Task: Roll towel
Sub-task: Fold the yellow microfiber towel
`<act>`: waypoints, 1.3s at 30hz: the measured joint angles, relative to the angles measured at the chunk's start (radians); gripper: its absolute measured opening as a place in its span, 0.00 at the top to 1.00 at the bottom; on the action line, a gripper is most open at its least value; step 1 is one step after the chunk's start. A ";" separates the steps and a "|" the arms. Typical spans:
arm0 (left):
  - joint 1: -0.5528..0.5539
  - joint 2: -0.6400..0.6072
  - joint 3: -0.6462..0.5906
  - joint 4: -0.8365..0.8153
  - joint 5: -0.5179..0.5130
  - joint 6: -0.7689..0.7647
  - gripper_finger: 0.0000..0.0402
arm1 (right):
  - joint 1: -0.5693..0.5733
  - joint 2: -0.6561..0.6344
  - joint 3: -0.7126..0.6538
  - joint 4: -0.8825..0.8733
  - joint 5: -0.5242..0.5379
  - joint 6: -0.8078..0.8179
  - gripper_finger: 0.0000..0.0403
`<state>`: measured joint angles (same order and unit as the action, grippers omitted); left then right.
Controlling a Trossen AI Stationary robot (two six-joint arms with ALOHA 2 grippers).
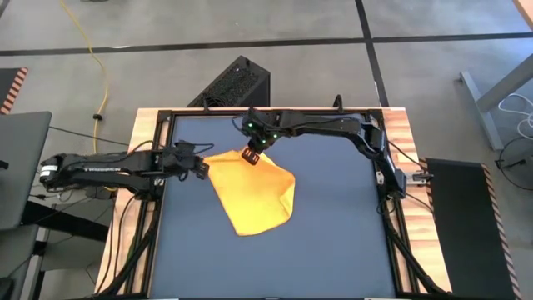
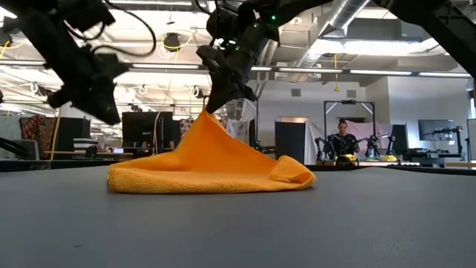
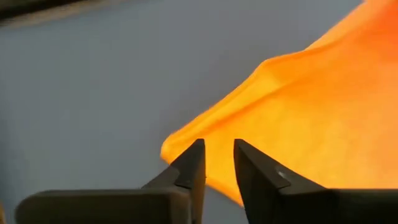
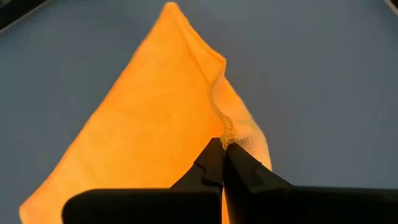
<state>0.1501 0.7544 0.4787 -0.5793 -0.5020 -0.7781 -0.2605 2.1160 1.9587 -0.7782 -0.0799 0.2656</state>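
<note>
A black ridged box (image 1: 235,83) sits on the floor at about twelve o'clock beyond the table (image 1: 333,242), and a yellow cable (image 1: 90,50) trails at ten o'clock. No legible writing anywhere except TROSSEN on the left arm. The towel (image 1: 250,196) lies near table centre, one corner tented up, pinched in the clenched right gripper (image 1: 251,153). At nine o'clock of the towel, the left gripper (image 1: 201,170) hangs slightly parted, grasping nothing.
</note>
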 joint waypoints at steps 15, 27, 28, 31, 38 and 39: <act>0.073 0.285 -0.052 0.597 0.134 0.481 0.60 | -0.007 0.000 0.000 0.015 0.000 -0.009 0.95; 0.275 0.504 -0.050 0.761 0.364 0.805 0.60 | 0.019 0.000 0.000 0.004 -0.002 -0.011 0.95; 0.279 0.507 -0.050 0.772 0.364 0.859 0.60 | 0.019 0.000 0.000 0.004 -0.002 -0.011 0.95; 0.294 0.507 -0.050 0.805 0.360 0.994 0.60 | 0.020 0.000 0.000 0.003 -0.002 -0.011 0.95; 0.361 0.524 -0.050 0.810 0.469 1.048 0.60 | 0.021 0.000 0.000 0.000 -0.002 -0.004 0.95; 0.368 0.531 -0.050 0.816 0.471 1.047 0.60 | 0.021 0.000 0.000 0.002 -0.002 -0.004 0.95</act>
<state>0.5186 1.2855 0.4290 0.2363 -0.0307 0.2691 -0.2394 2.1159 1.9587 -0.7766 -0.0822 0.2619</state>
